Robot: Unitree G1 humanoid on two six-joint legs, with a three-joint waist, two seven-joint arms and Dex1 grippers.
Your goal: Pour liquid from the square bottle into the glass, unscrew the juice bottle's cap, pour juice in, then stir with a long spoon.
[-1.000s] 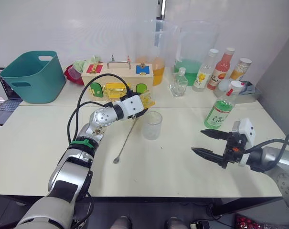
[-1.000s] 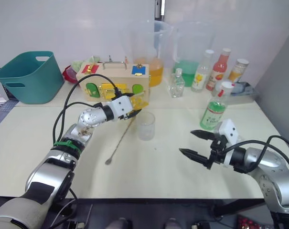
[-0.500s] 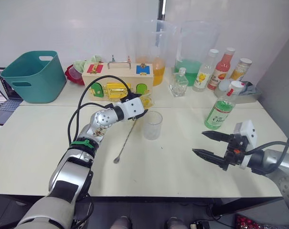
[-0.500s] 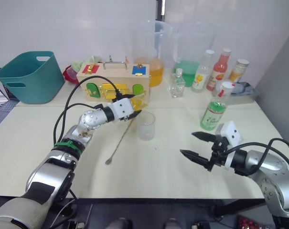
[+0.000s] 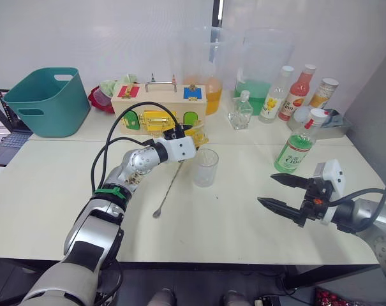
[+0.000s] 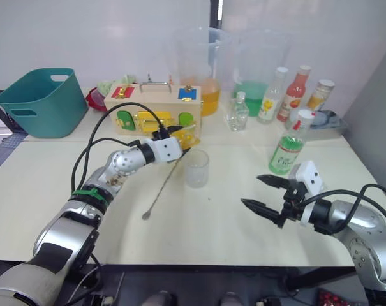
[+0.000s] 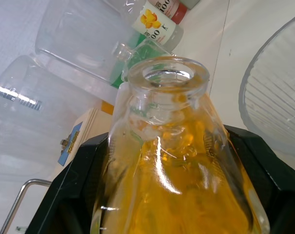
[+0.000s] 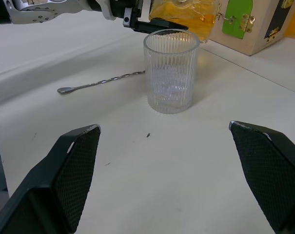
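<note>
Left claw (image 5: pixel 191 141) grips square bottle (image 7: pixel 176 165) just beside glass (image 5: pixel 205 167), neck open. Right claw (image 5: pixel 287 194) spread wide, empty, well apart. Pour advice — bring mouth over rim, tilt slowly, avoid knocking glass. Long spoon (image 5: pixel 170 186) on desk (image 5: pixel 46 185).

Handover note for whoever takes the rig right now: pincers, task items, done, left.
Left pincer: shut on the squat square glass bottle of yellow liquid, neck open, held beside the ribbed clear glass.
Right pincer: open, empty, above the table's right side.
Slim green-labelled juice bottle: upright right of the glass, white cap on.
Long silver spoon: flat on the table left of the glass.
Done: square bottle picked up. The glass looks empty.
Left: both pours, uncapping, stirring.
</note>
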